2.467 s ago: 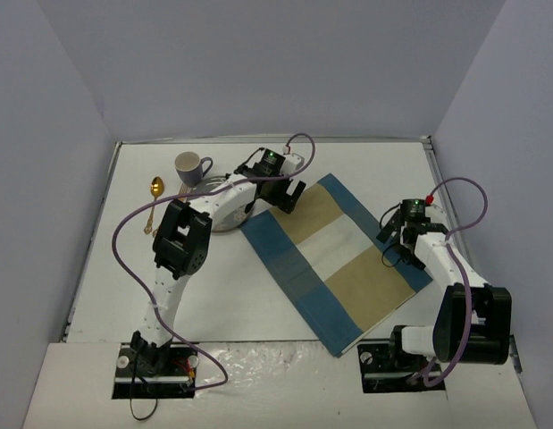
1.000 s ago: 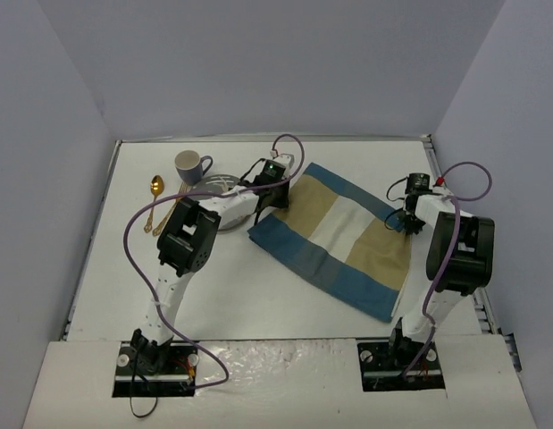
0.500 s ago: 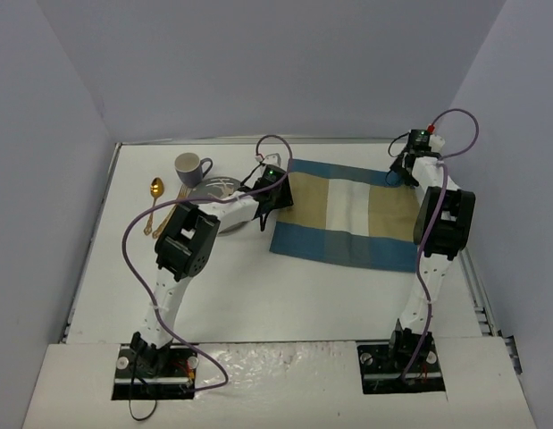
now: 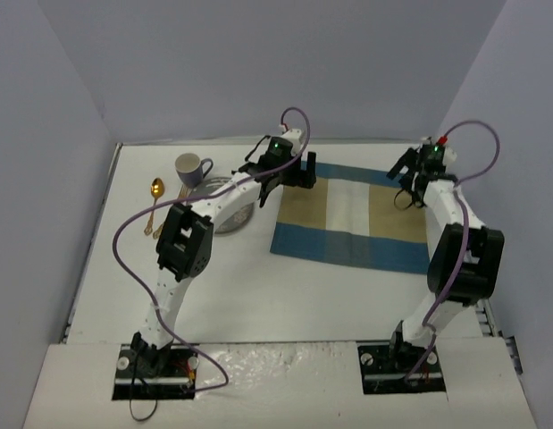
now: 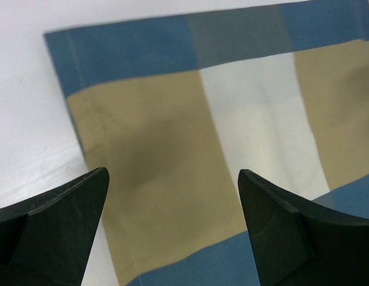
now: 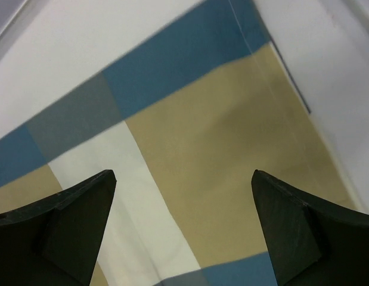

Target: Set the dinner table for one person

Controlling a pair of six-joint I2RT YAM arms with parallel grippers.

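Note:
The dinner table (image 4: 285, 295) is a wide white top. A blue, tan and white striped placemat (image 4: 352, 219) lies flat on its far right half. My left gripper (image 4: 287, 177) hovers open over the mat's far left corner. In the left wrist view the placemat (image 5: 190, 119) shows between the spread fingers (image 5: 65, 220) with nothing held by the gripper (image 5: 172, 199). My right gripper (image 4: 408, 186) hovers open over the far right corner. The right wrist view shows the placemat (image 6: 220, 137) under the empty gripper (image 6: 184, 199).
A lavender mug (image 4: 191, 166) stands at the back left. Beside it a grey plate (image 4: 230, 213) is partly hidden by the left arm. A gold spoon (image 4: 155, 192) and a gold fork (image 4: 171, 204) lie left of the plate. Metal rails edge the table (image 4: 477, 304).
Both grippers were shut on the placemat's corners and swung it square to the table. They have now opened, let go and lifted slightly; the placemat lies flat.

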